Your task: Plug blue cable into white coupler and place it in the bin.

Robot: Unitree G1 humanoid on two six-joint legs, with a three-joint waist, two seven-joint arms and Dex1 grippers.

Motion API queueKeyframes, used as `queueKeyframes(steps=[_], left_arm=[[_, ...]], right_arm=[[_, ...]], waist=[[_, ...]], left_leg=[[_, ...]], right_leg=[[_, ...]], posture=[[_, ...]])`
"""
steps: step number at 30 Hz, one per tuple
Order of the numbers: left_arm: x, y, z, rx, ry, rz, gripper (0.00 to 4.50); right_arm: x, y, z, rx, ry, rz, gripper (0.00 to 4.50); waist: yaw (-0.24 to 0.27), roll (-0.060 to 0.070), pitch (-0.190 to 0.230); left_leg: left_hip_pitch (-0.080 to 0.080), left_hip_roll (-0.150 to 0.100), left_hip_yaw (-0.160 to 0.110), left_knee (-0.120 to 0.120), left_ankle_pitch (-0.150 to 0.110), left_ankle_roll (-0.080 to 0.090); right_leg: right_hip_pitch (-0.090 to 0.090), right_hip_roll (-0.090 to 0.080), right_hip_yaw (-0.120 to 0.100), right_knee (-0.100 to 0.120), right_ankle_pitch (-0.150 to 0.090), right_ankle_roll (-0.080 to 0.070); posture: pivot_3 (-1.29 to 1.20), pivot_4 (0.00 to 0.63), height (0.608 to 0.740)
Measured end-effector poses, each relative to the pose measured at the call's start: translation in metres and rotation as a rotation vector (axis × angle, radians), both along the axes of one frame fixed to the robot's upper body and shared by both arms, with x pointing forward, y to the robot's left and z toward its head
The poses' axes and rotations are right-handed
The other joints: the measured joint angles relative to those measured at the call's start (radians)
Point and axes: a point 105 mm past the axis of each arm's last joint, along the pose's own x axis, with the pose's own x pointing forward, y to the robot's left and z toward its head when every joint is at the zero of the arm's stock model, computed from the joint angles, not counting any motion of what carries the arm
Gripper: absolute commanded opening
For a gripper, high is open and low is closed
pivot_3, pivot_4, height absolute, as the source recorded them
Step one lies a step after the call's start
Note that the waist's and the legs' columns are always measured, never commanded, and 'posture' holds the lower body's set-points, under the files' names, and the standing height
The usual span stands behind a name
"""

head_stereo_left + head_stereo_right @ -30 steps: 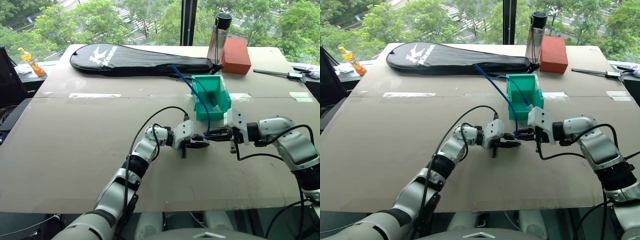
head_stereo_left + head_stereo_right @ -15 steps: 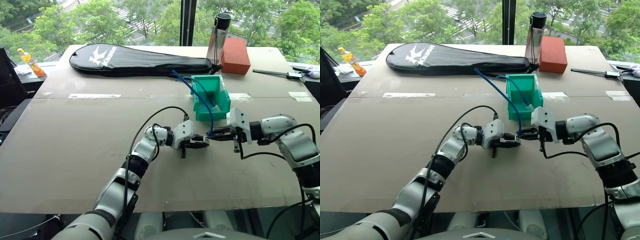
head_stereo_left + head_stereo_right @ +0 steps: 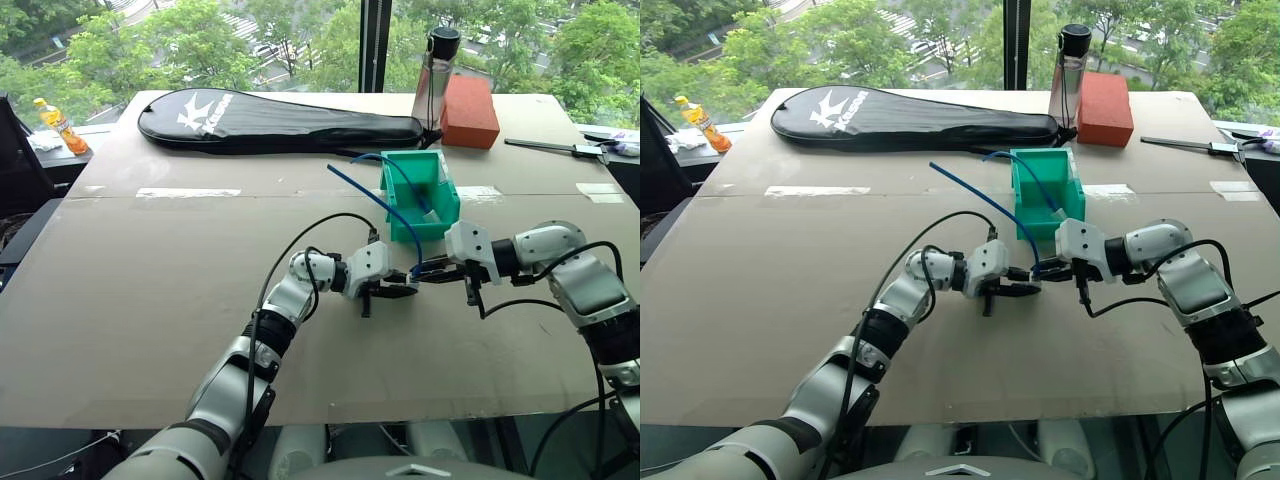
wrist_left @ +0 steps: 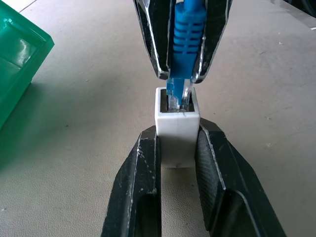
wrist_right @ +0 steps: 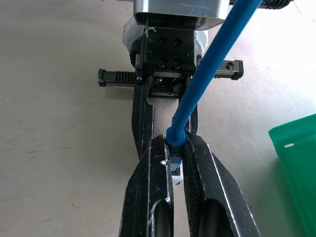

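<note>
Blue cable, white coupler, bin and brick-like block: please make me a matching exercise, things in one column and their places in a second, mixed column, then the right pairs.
Things:
1. blue cable
2. white coupler
3. bin
4. red-brown block

Places:
A. on the table's far edge, beside the metal bottle
B. clamped in the left tool
C. on the table just beyond the two tools
D. its plug end pinched in the right tool, entering the socket

Pairs: 1-D, 2-B, 3-C, 4-A

Blue cable [image 4: 186,34], white coupler [image 4: 177,129], teal-green bin [image 3: 421,196], black hands.
</note>
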Motion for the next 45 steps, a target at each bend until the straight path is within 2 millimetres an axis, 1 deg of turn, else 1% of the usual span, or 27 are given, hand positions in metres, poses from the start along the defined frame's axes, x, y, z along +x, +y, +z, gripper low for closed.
queueKeyframes(steps=[5,9,12,15,16,17,18,19,20,21,23,24,26,27,28,30,32,34,35,37,38,39,40,43,45], left_arm=[[0.000,0.000,-0.001,0.004,0.009,0.006,0.38],[0.000,0.000,-0.003,0.006,0.016,0.010,0.38],[0.000,0.001,-0.005,0.009,0.020,0.021,0.38],[0.001,0.002,-0.006,0.005,0.031,0.036,0.38],[-0.001,0.002,-0.004,-0.002,0.040,0.036,0.38],[-0.002,0.001,-0.002,-0.017,0.047,0.032,0.38],[-0.003,0.000,0.001,-0.028,0.052,0.026,0.38],[-0.004,0.000,0.006,-0.047,0.061,0.031,0.38],[-0.004,0.000,0.009,-0.058,0.060,0.032,0.38],[-0.002,0.001,0.020,-0.089,0.065,0.049,0.38],[-0.001,0.001,0.032,-0.111,0.075,0.065,0.38],[0.001,0.004,0.039,-0.117,0.082,0.085,0.38],[0.004,0.007,0.053,-0.158,0.129,0.139,0.38],[0.007,0.009,0.062,-0.182,0.151,0.167,0.38],[0.008,0.010,0.066,-0.195,0.155,0.178,0.38],[0.012,0.010,0.082,-0.218,0.193,0.216,0.38],[0.016,0.009,0.091,-0.224,0.229,0.248,0.38],[0.029,0.002,0.107,-0.197,0.298,0.318,0.38],[0.034,-0.004,0.120,-0.189,0.337,0.335,0.38],[0.038,-0.009,0.138,-0.196,0.346,0.343,0.38],[0.043,-0.016,0.147,-0.197,0.373,0.361,0.38],[0.046,-0.019,0.149,-0.194,0.384,0.377,0.38],[0.051,-0.025,0.150,-0.182,0.416,0.400,0.38],[0.070,-0.036,0.135,-0.113,0.505,0.509,0.38],[0.077,-0.040,0.127,-0.089,0.534,0.553,0.38]], right_arm=[[0.004,-0.002,-0.008,0.016,0.037,-0.010,0.00],[0.002,-0.002,-0.014,0.026,0.053,-0.019,0.00],[0.003,-0.001,-0.018,0.044,0.046,-0.041,0.00],[0.004,0.002,-0.021,0.091,0.013,-0.094,1.07],[0.002,0.002,-0.021,0.142,0.028,-0.132,1.65],[0.000,0.001,-0.023,0.157,0.044,-0.155,2.00],[-0.003,-0.003,-0.022,0.190,0.061,-0.191,2.48],[-0.006,-0.007,-0.017,0.220,0.055,-0.226,3.02],[-0.008,-0.008,-0.014,0.234,0.047,-0.236,3.35],[-0.010,-0.010,0.003,0.301,0.007,-0.273,3.67],[-0.020,-0.014,0.029,0.413,-0.038,-0.308,3.67],[-0.027,-0.017,0.046,0.476,-0.072,-0.320,3.67],[-0.043,-0.027,0.064,0.531,-0.118,-0.374,3.67],[-0.050,-0.034,0.067,0.535,-0.136,-0.418,3.67],[-0.052,-0.036,0.067,0.535,-0.137,-0.434,3.67],[-0.062,-0.046,0.062,0.526,-0.156,-0.527,3.67],[-0.069,-0.052,0.059,0.524,-0.161,-0.587,3.67],[-0.079,-0.062,0.053,0.528,-0.165,-0.690,3.67],[-0.083,-0.069,0.047,0.513,-0.163,-0.749,3.67],[-0.087,-0.076,0.040,0.494,-0.155,-0.804,3.67],[-0.091,-0.084,0.035,0.489,-0.157,-0.866,3.67],[-0.092,-0.086,0.034,0.492,-0.157,-0.885,3.67],[-0.095,-0.088,0.032,0.499,-0.159,-0.915,3.67],[-0.107,-0.091,0.029,0.509,-0.172,-0.982,3.67],[-0.110,-0.093,0.027,0.513,-0.176,-1.014,3.67]], waist=[[-0.002,0.001,-0.001],[-0.002,0.002,-0.005],[-0.004,0.002,-0.008],[-0.005,0.001,-0.008],[-0.003,0.002,-0.008],[-0.002,0.002,-0.007],[0.000,0.002,-0.006],[0.002,0.002,-0.006],[0.002,0.002,-0.006],[0.002,0.002,-0.006],[0.007,0.002,-0.006],[0.009,0.002,-0.006],[0.019,0.002,-0.006],[0.025,0.001,-0.005],[0.025,0.001,-0.005],[0.028,0.001,-0.005],[0.028,0.001,-0.005],[0.030,-0.001,-0.004],[0.031,-0.001,-0.004],[0.024,-0.001,-0.004],[0.022,-0.001,-0.004],[0.023,-0.001,-0.004],[0.024,-0.001,-0.004],[0.023,-0.001,-0.004],[0.022,-0.001,-0.004]], left_leg=[[0.003,0.000,0.000,0.000,0.000,0.000],[0.005,0.000,0.000,-0.001,0.000,0.000],[0.013,0.001,0.001,-0.003,0.000,0.000],[0.014,0.002,0.000,-0.004,0.000,0.000],[0.013,0.002,0.000,-0.004,0.000,0.000],[0.012,0.001,0.000,-0.004,0.000,0.000],[0.010,0.001,0.000,-0.003,0.000,0.000],[0.006,0.001,0.000,-0.002,0.000,0.000],[0.004,0.001,0.000,-0.001,0.000,0.000],[-0.002,0.000,0.000,0.000,0.000,0.000],[-0.004,0.000,-0.001,0.000,0.000,0.000],[-0.003,0.000,-0.001,0.000,0.000,0.000],[-0.004,0.000,-0.003,0.000,0.000,0.000],[-0.004,0.000,-0.003,0.000,0.000,0.000],[-0.004,0.000,-0.003,-0.001,0.000,0.000],[-0.004,0.000,-0.003,0.000,0.000,0.000],[-0.004,-0.001,-0.003,0.000,0.000,0.000],[-0.004,-0.001,-0.005,0.002,0.000,0.000],[-0.004,-0.002,-0.005,0.002,0.000,0.000],[-0.002,-0.002,-0.004,0.002,0.000,0.000],[-0.001,-0.002,-0.002,0.002,0.000,0.000],[-0.001,-0.002,-0.003,0.002,0.000,0.000],[-0.001,-0.002,-0.003,0.001,0.000,0.000],[-0.001,-0.005,-0.004,-0.001,0.000,0.000],[-0.002,-0.005,-0.004,-0.001,0.000,0.000]], right_leg=[[0.002,0.000,0.000,0.000,0.000,0.000],[0.004,0.001,0.000,0.000,0.000,0.000],[0.010,0.001,0.001,0.000,-0.002,-0.002],[0.012,0.001,0.000,0.000,-0.003,-0.005],[0.011,0.001,0.001,0.000,-0.003,-0.005],[0.010,0.000,0.001,0.001,-0.003,-0.005],[0.008,0.000,0.001,0.001,-0.002,-0.004],[0.005,-0.001,0.001,0.001,-0.001,-0.002],[0.003,-0.001,0.001,0.001,0.000,-0.001],[-0.001,-0.002,0.001,0.001,0.000,0.000],[-0.002,-0.002,0.000,0.000,0.000,0.000],[-0.001,-0.002,0.000,0.000,0.000,0.000],[-0.001,-0.002,-0.002,0.000,0.000,0.000],[-0.001,-0.002,-0.003,0.000,-0.001,0.001],[-0.001,-0.002,-0.003,-0.001,-0.001,0.001],[-0.001,-0.002,-0.003,0.000,-0.001,0.001],[0.000,-0.002,-0.003,0.000,-0.001,0.001],[0.000,-0.002,-0.004,0.000,-0.003,0.004],[0.001,-0.002,-0.004,0.000,-0.003,0.005],[0.001,-0.002,-0.002,-0.001,-0.004,0.004],[0.001,-0.001,-0.001,0.000,-0.005,0.003],[0.002,-0.001,-0.001,-0.001,-0.005,0.003],[0.001,-0.001,-0.001,-0.001,-0.005,0.003],[0.001,0.001,-0.001,0.000,-0.005,0.003],[0.000,0.000,-0.001,-0.001,-0.005,0.003]], posture=[[0.00,0.150,0.740],[0.00,0.150,0.740],[0.00,0.150,0.740],[0.00,0.150,0.740],[0.00,0.150,0.740],[0.00,0.150,0.740],[0.00,0.150,0.740],[0.00,0.150,0.740],[0.00,0.150,0.740],[0.00,0.150,0.740],[0.00,0.150,0.740],[0.00,0.150,0.740],[0.00,0.150,0.740],[0.00,0.150,0.740],[0.00,0.150,0.740],[0.00,0.150,0.740],[0.00,0.150,0.740],[0.00,0.150,0.740],[0.00,0.150,0.740],[0.00,0.150,0.740],[0.00,0.150,0.740],[0.00,0.150,0.740],[0.00,0.150,0.740],[0.00,0.150,0.740],[0.00,0.150,0.740]])
